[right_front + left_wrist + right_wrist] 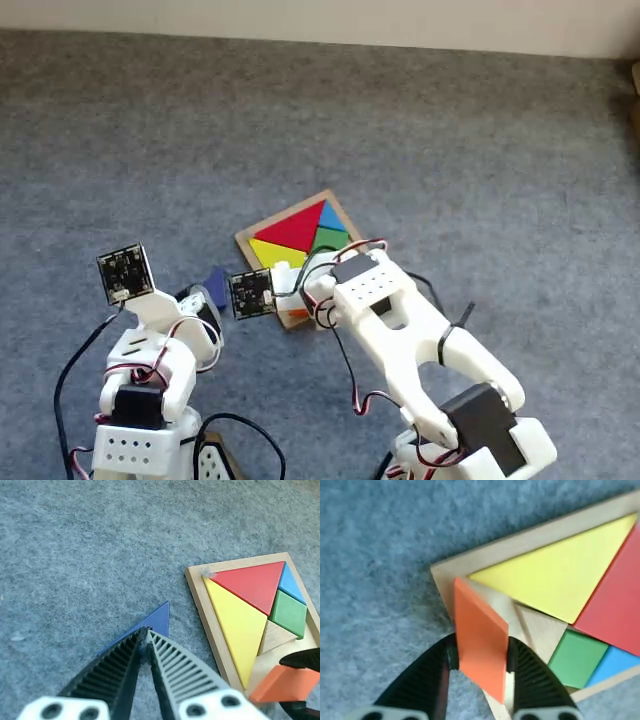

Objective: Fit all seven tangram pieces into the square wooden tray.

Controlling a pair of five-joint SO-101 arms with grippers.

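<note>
Because each piece appears to be thin painted wood, expect it to be light, rigid and somewhat slick on its faces; grip across two opposite edges near the middle, since a hold near a corner would probably let it pivot.

Right gripper (pixel 481 652): fingers pinch the orange parallelogram (pixel 481 637) across its long edges; the piece sits tilted over the vacant corner of the square wooden tray (pixel 197 597), beside the yellow triangle (pixel 240 625).

Left gripper (pixel 146 632): fingers drawn together; tips at the near edge of the dark blue triangle (pixel 159 620), which is on the grey carpet (pixel 75 555) near the tray but apart from it; they do not nip it.

Count: one tray; seven pieces; five seated (red triangle (pixel 252 585), yellow triangle, green square (pixel 289 612), light blue triangle (pixel 292 580), plain wooden triangle (pixel 272 636)); one held; one on the carpet.
</note>
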